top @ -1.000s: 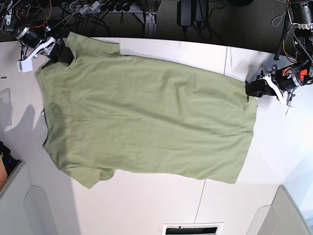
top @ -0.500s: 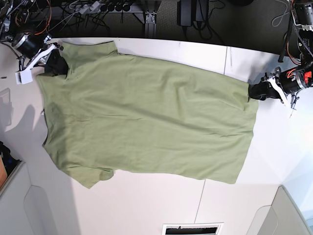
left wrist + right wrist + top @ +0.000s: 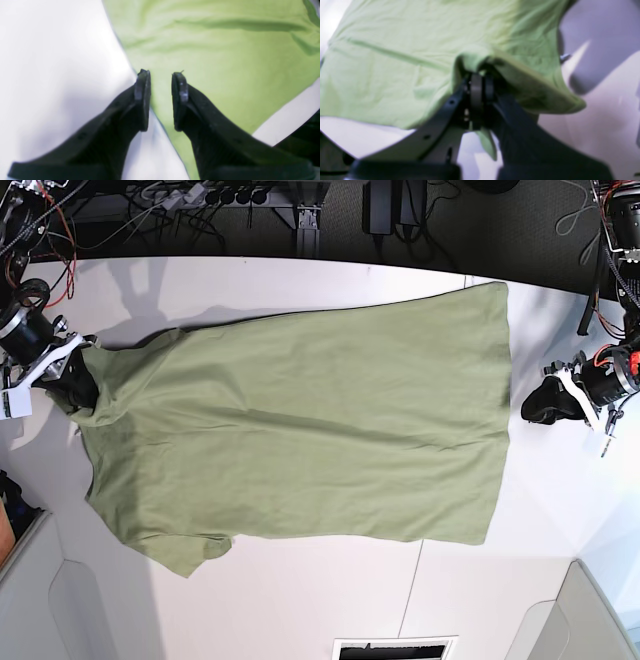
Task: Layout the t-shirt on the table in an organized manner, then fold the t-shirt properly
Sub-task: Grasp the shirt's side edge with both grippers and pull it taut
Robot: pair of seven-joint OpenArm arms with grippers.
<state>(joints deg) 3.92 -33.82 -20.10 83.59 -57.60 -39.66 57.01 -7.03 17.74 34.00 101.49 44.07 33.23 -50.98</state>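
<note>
The olive-green t-shirt lies spread nearly flat on the white table, hem toward the view's right. At the view's left, my right gripper is shut on a bunched fold of the shoulder end; the right wrist view shows its jaws closed on the t-shirt at the right gripper. My left gripper hovers above the table just off the hem, apart from it. In the left wrist view the left gripper is open, nothing pinched, with the t-shirt edge running beneath the gap.
Cables and a power strip hang behind the table's far edge. A thin dark seam crosses the table near the front, beside a dark slot. Grey panels stand at the front corners.
The right gripper has shut on the shoulder and dragged it left and nearer. The shirt swung round, its far hem corner moving toward the back. The left gripper now hovers off the hem.
</note>
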